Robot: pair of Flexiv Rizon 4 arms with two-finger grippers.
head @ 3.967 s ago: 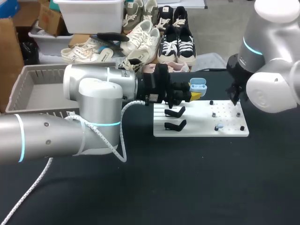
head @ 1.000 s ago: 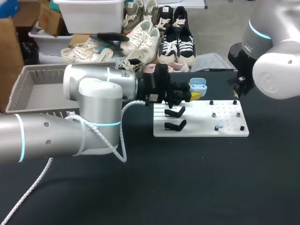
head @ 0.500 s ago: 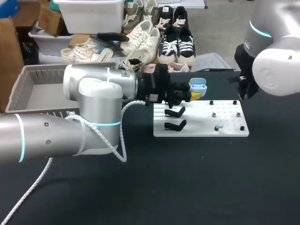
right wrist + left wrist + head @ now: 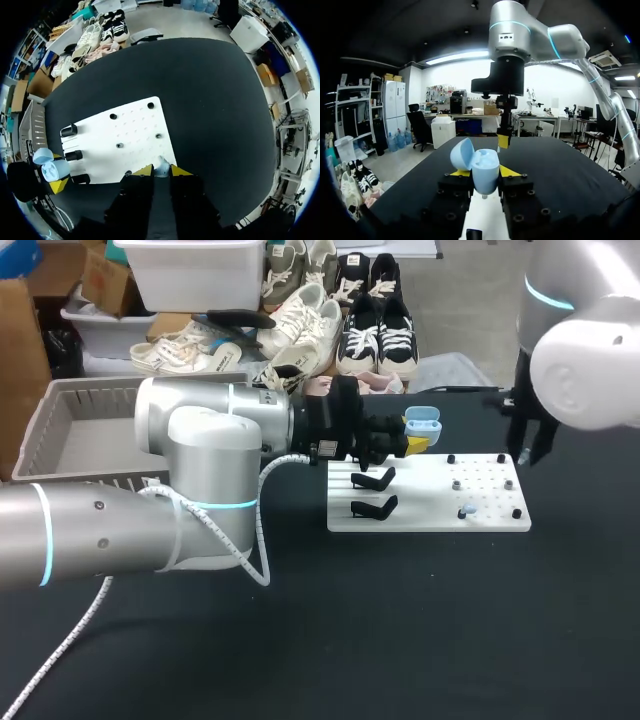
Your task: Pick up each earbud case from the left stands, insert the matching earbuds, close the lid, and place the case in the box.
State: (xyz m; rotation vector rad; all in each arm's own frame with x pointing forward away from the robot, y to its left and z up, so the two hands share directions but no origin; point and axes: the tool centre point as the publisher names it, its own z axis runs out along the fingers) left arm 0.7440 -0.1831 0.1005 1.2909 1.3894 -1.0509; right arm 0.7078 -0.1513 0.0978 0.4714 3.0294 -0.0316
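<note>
Left fingers (image 4: 461, 173) clamp the open case (image 4: 485, 172); right fingers (image 4: 145, 170) pinch an earbud (image 4: 161, 164). If misaligned over the case, it could drop.

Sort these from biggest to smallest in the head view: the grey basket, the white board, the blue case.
1. grey basket (partly hidden)
2. white board
3. blue case

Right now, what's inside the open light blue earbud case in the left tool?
The light blue earbud case, gripped by the left tool, has its lid swung open. Its pale blue inner face shows no earbud standing out; the wells' depths are hidden at this angle.
</note>
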